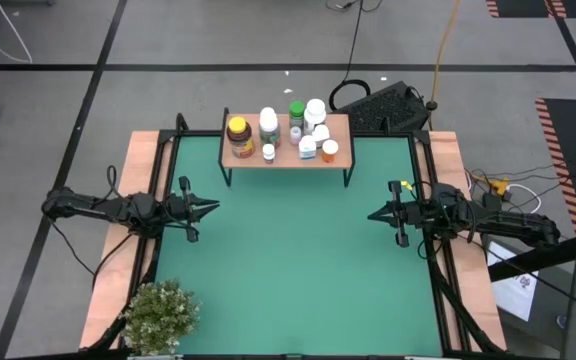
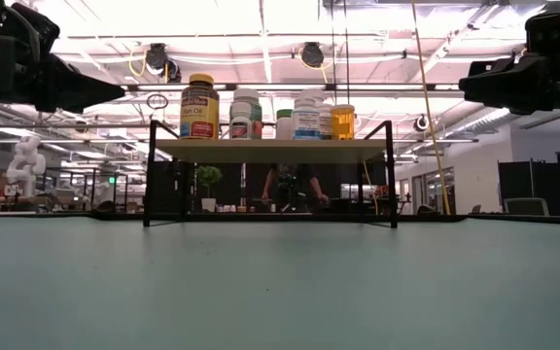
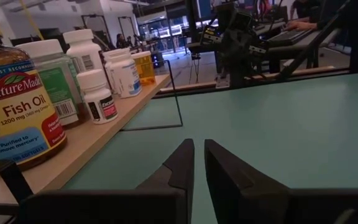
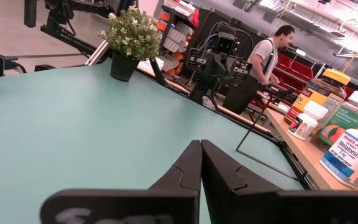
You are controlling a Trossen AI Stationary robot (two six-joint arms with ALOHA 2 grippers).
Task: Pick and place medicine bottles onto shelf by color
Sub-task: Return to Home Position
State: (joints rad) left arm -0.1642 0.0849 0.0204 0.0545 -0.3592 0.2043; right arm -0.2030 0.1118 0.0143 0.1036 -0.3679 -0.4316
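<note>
The clearest writing I can read is on the amber bottle (image 3: 14, 112) with the yellow cap: "Nature Made Fish Oil, 1200 mg", and lower down "Purified to remove mercury". In the high view it stands at the left end of the shelf (image 1: 343, 135). The right wrist view gives me a blue-and-white bottle (image 4: 351, 155) marked "Trader Joe's Melatonin", cut off by the picture's edge. A small white bottle (image 3: 98, 96) has a dark and pink label whose words are too small for me to read.

All the medicine bottles (image 1: 286, 130) stand upright on the shelf, which sits at the far edge of the green mat (image 1: 298, 270). Among them are a green bottle (image 1: 296, 110) near the back and an orange bottle (image 1: 330, 150) towards the right end. Every cap is on, so I cannot tell what is inside any of them. In the low view the bottles overlap and the rear ones are mostly hidden.

The left gripper (image 1: 213, 208) hovers over the mat's left side, fingers pressed together with only a thin slit between them, holding nothing. The right gripper (image 1: 373, 214) hovers over the right side, likewise closed and holding nothing. Both are well apart from the shelf.

A potted plant (image 1: 160, 315) stands at the mat's near left corner. A person (image 4: 269, 53) shows in the room beyond.
</note>
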